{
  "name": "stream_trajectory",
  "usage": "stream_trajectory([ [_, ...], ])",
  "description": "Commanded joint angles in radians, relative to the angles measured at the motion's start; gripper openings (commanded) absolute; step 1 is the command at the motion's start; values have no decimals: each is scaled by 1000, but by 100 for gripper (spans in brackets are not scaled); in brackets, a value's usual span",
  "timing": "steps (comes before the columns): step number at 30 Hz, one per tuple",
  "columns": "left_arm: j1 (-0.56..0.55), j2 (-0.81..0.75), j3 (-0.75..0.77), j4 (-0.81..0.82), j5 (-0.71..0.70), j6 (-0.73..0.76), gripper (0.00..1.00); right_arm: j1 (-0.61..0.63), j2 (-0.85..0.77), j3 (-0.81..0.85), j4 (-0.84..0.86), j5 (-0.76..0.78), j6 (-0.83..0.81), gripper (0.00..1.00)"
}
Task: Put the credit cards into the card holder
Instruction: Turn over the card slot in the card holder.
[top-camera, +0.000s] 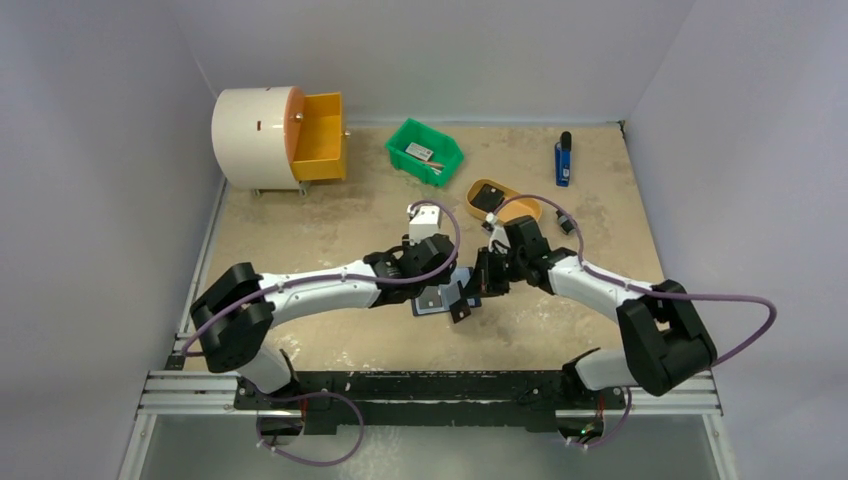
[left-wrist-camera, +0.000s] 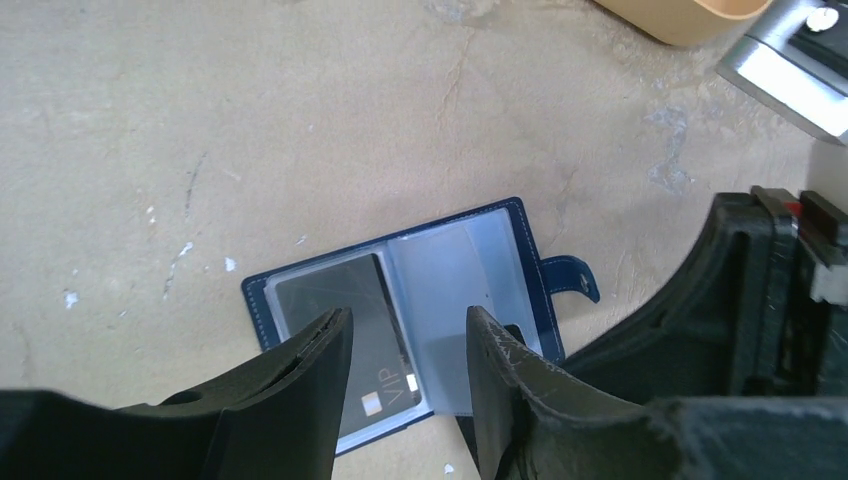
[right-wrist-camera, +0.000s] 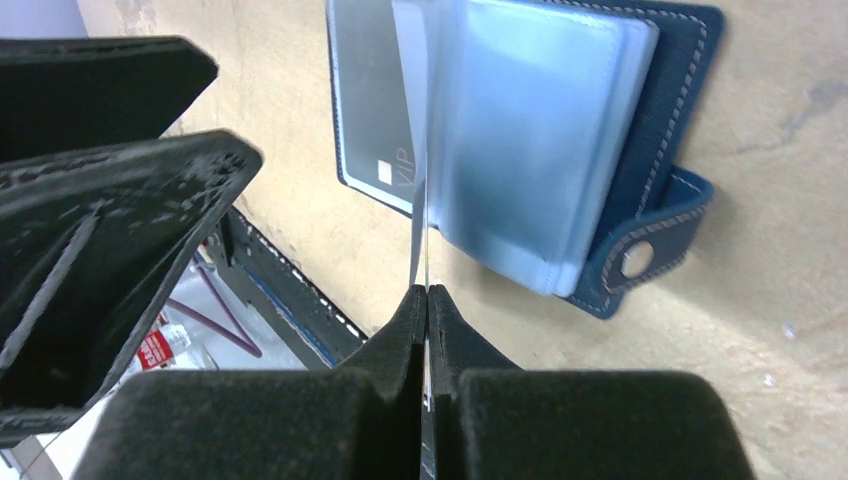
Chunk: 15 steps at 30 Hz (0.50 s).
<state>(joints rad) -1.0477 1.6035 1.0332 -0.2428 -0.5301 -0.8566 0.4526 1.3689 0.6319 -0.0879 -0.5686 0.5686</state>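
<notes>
While the small navy-blue folding card holder (left-wrist-camera: 520, 245) lies open on the beige table (left-wrist-camera: 200, 120), the right gripper (right-wrist-camera: 427, 292) pinches one thin dark card upright, probably stiff and slippery, best held by its edge, and the left gripper (left-wrist-camera: 408, 318), jaws half parted, hovers empty above.

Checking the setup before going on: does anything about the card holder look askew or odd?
No, the clear sleeves of the open card holder lie flat; another dark card is pinched in the shut right end effector. The dark VIP card lies squarely in its pocket; nothing looks damaged.
</notes>
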Motion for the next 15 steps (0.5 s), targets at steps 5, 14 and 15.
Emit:
stream_trajectory([
  [5, 0, -141, -81, 11, -50, -35, 44, 59, 83, 85, 70, 17, 31, 0],
  [14, 0, -126, -108, 71, -6, -32, 40, 99, 147, 107, 83, 50, 47, 0],
  [15, 0, -115, -110, 78, 0, -28, 38, 98, 149, 106, 83, 54, 47, 0],
])
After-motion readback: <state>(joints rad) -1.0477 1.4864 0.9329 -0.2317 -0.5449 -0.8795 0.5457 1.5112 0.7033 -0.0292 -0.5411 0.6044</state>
